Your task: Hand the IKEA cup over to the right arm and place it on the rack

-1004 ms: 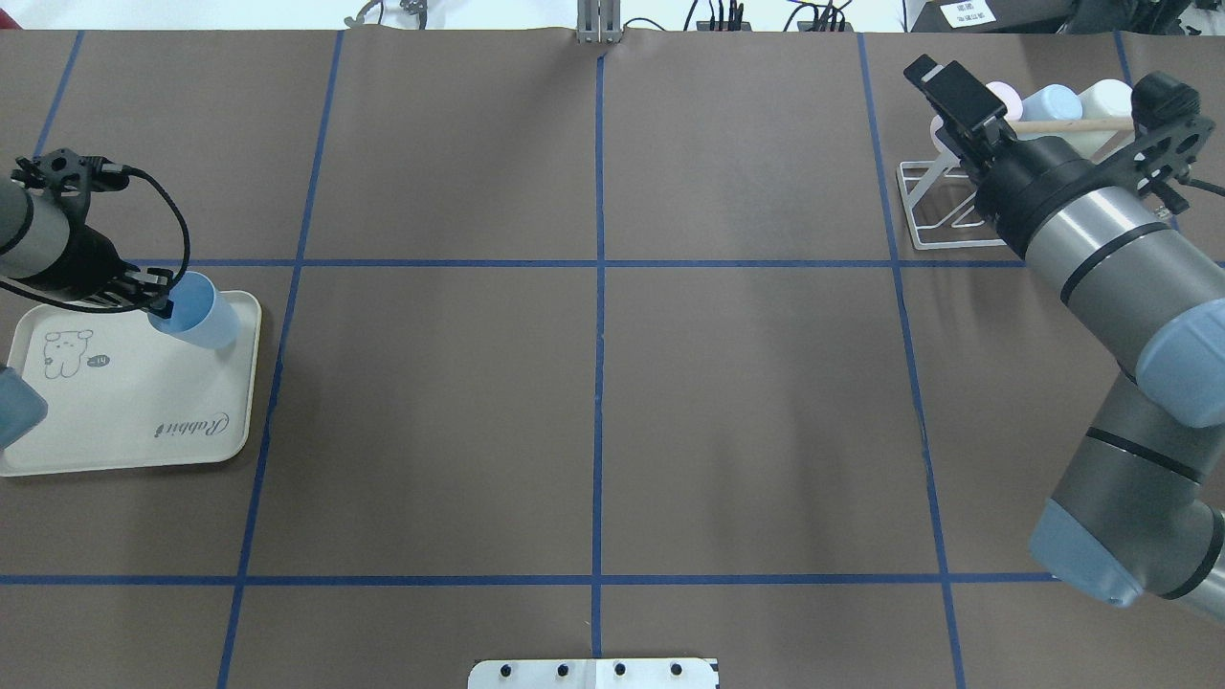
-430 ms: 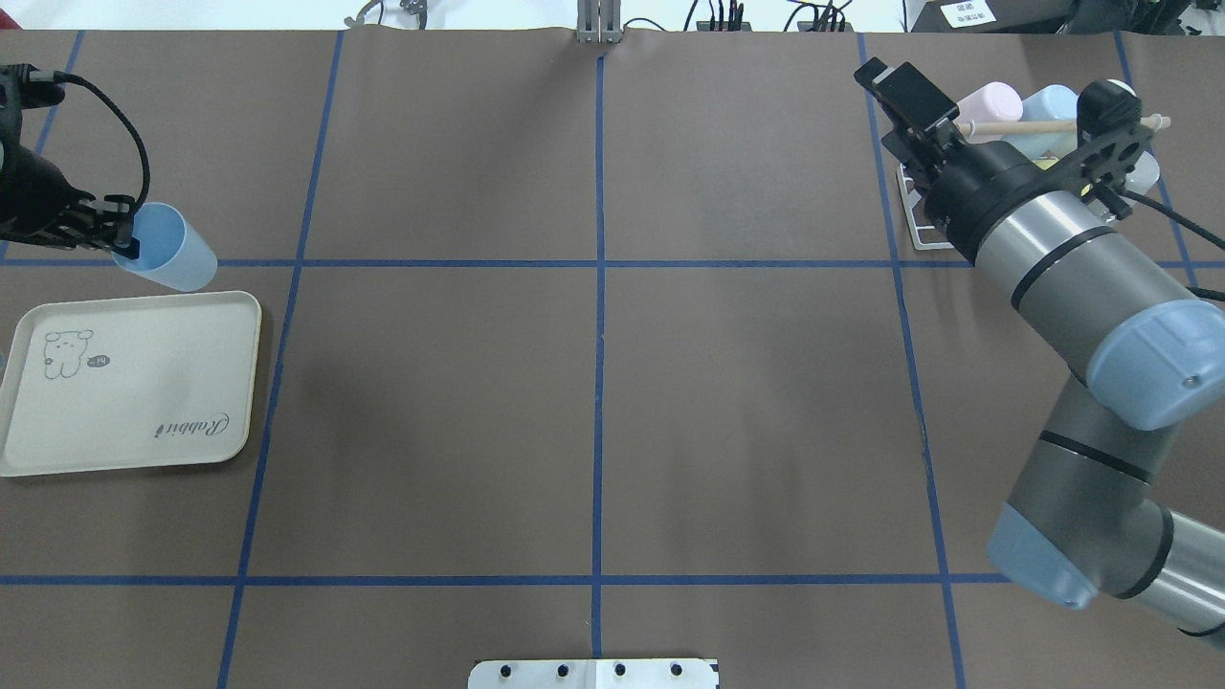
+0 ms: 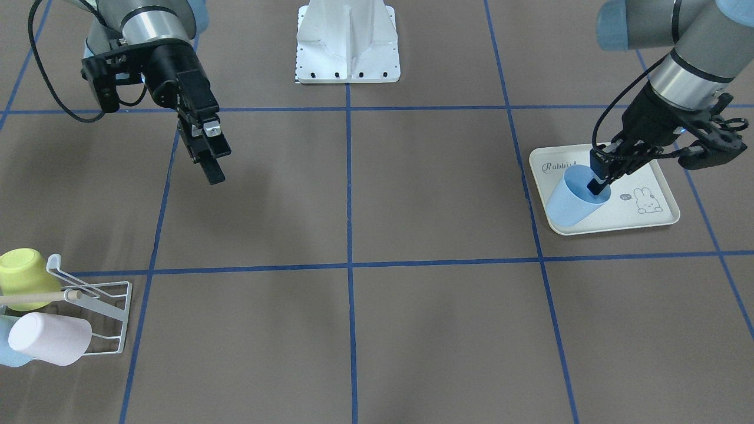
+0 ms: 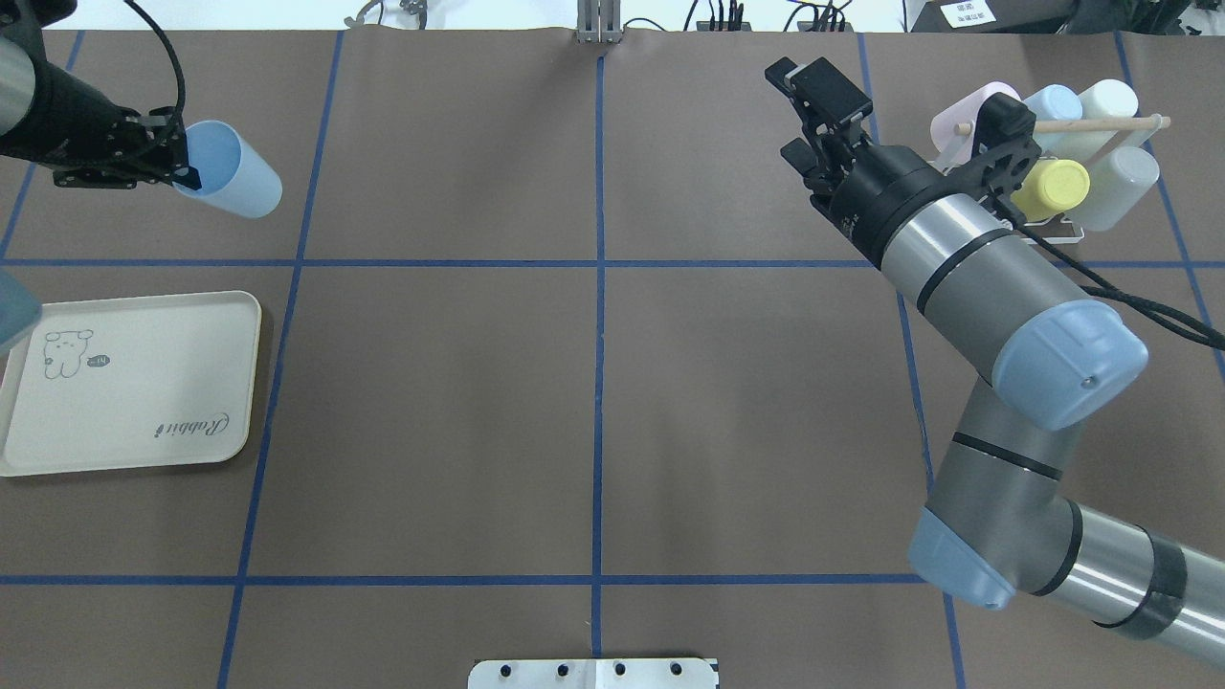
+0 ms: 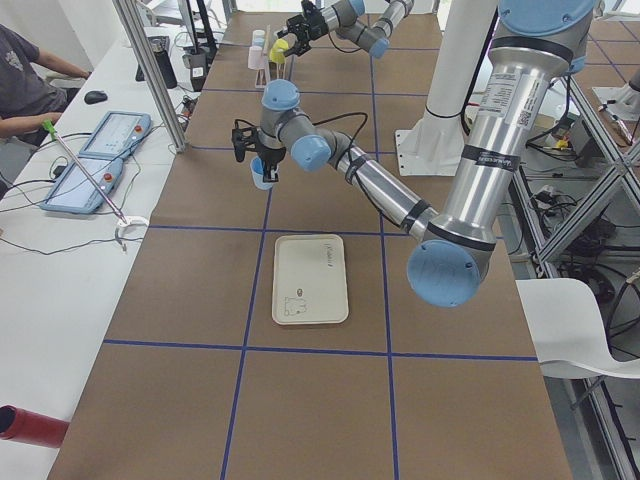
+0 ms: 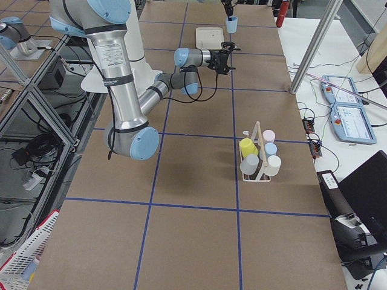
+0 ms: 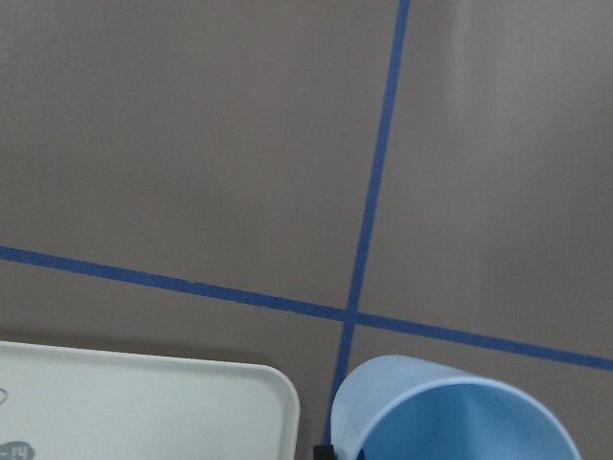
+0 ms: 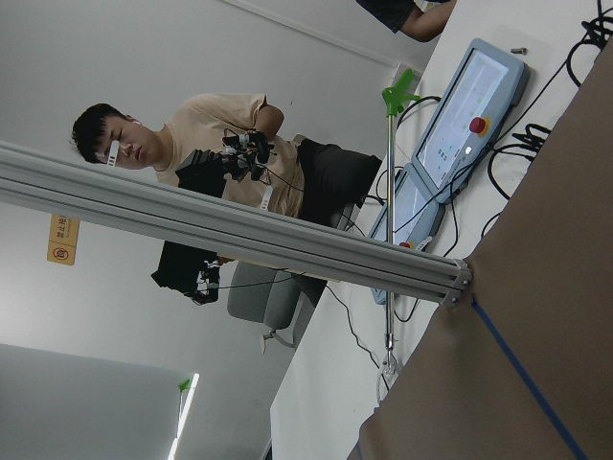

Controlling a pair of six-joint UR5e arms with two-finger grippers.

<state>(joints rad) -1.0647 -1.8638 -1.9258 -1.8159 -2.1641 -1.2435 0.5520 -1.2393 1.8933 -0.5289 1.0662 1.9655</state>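
The light-blue IKEA cup hangs tilted in the air over the far-left table, beyond the tray. My left gripper is shut on its rim, one finger inside. The cup also shows in the front view and the left wrist view. My right gripper is open and empty, in the air left of the rack and pointing toward the table's far edge. The white wire rack with a wooden dowel stands far right and carries several cups, among them a yellow one and a pink one.
The cream rabbit-print tray lies at the left, with nothing on it. The robot's base plate is at the near edge. Blue tape lines grid the brown table. An operator sits beyond the far edge in the right wrist view.
My left gripper has lifted the blue cup off the tray and carried it toward the far edge. My right arm has swung left, away from the rack.
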